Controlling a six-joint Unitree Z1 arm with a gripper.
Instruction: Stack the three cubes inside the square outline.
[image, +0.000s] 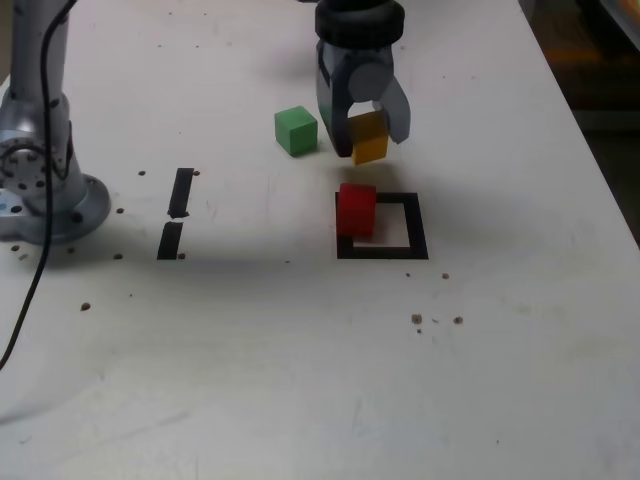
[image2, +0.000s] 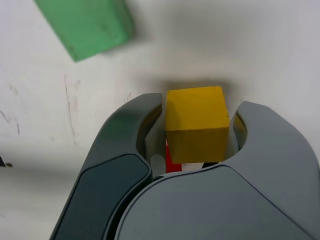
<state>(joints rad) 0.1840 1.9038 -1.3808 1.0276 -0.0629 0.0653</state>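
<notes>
Wrist view shows our fingers (image2: 197, 120) clamped on the yellow cube (image2: 196, 125), so we should keep it level and clear the red cube (image: 356, 211) before lowering squarely onto it.

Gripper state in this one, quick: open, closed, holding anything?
Gripper: closed on the yellow cube, holding it above the table.
</notes>
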